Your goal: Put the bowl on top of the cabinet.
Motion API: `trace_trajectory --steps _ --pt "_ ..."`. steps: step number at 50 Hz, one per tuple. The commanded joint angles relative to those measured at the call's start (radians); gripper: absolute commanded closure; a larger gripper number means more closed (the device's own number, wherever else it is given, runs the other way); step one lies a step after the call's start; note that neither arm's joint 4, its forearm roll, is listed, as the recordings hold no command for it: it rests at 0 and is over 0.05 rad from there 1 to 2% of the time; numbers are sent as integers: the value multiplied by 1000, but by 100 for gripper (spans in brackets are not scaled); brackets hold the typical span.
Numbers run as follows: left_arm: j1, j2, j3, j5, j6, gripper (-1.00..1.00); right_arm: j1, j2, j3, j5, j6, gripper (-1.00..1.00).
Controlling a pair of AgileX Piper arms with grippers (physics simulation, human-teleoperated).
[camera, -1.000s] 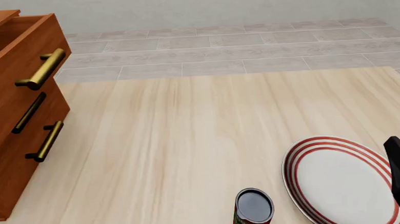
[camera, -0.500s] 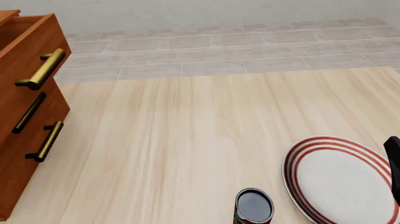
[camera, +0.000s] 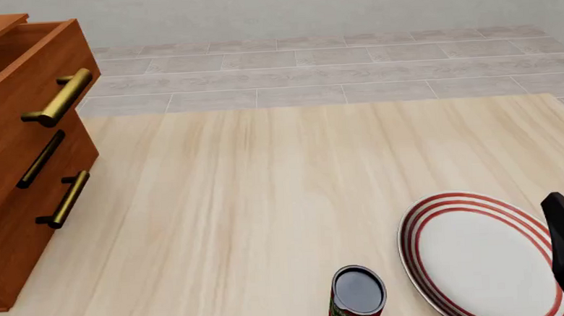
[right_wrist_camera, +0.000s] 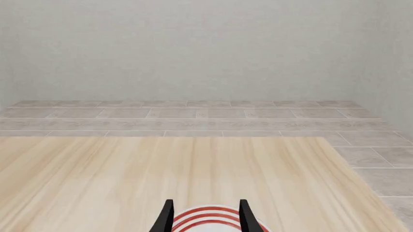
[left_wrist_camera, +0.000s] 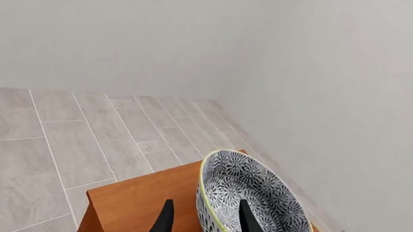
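The cabinet (camera: 16, 154) is showing smooth reddish-brown wood with satin brass-looking handles (camera: 59, 99), and the table (camera: 265, 202) is looking like pale matt wood grain. At five o'clock, the red-ringed plate (camera: 475, 253) and the tin can (camera: 357, 297) are looking smooth, while the bowl (left_wrist_camera: 248, 193) is presenting a glazed ceramic-like patterned surface.

Blue-grey floral bowl (left_wrist_camera: 248, 193); reddish-brown cabinet (camera: 21, 153).

Bowl (left_wrist_camera: 248, 193) — blue-grey floral, yellow-green rim — tilted on edge over the cabinet (camera: 26, 153) top; reddish-brown cabinet stands at table's left, top drawer open.
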Motion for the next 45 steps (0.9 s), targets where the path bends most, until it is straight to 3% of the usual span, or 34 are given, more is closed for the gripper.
trace_trajectory --steps 1,14,23,45 --pt "-38 -39 35 -6 17 -100 0 0 0 0 0 -100" --pt "-157 -299 110 69 30 -100 0 0 0 0 0 -100" --pt "-184 -411 114 104 39 -100 0 0 0 0 0 -100" --pt "-260 -542 106 190 46 -100 0 0 0 0 0 -100"
